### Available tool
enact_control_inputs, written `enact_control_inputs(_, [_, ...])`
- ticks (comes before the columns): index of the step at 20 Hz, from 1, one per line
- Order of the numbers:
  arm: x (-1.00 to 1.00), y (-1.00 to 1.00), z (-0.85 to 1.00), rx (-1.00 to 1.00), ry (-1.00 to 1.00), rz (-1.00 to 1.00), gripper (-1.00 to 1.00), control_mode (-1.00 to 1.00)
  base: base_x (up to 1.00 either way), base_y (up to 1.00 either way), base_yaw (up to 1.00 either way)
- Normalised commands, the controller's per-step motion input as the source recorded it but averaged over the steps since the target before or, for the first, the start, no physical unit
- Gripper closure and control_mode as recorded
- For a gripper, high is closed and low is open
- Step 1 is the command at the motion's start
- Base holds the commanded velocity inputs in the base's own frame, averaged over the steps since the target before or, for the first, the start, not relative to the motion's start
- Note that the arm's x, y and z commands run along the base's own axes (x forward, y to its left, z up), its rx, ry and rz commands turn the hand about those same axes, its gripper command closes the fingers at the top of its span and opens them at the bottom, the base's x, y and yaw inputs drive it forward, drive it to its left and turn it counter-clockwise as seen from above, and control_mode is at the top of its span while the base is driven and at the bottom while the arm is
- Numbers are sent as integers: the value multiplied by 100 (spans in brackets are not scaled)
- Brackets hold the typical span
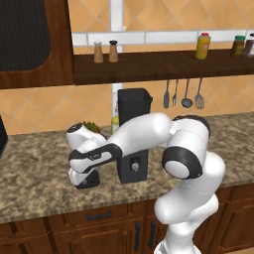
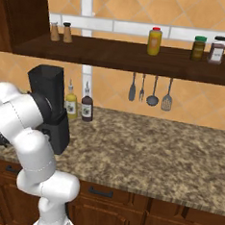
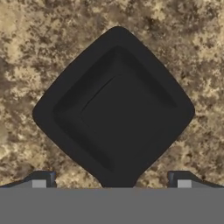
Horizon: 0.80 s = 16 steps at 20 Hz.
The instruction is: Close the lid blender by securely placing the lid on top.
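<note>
The lid lies flat on the speckled worktop, bare stone round its edges; the jaws stand spread either side of one corner.

The blender stands on the counter, partly hidden, apparently lidless, beside two bottles.

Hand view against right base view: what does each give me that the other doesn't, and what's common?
Hand view: the lid lying flat on the counter, turned corner-on like a diamond, with the gripper open, its tips either side of the lid's near corner. Right base view: the blender, two bottles beside it, utensils hanging below the shelf. Both: the speckled stone counter.
</note>
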Motion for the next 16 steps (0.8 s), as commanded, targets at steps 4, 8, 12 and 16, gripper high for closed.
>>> enact_control_inputs(4, [12,0,-14,0,0,0,-100,-100,0,0,0])
enact_control_inputs(8, [16,4,-14,0,0,0,-100,-100,0,0,0])
enact_control_inputs(12, [16,1,-12,0,0,0,-100,-100,0,0,0])
enact_control_inputs(16, [19,6,-6,0,0,0,-100,-100,0,0,0])
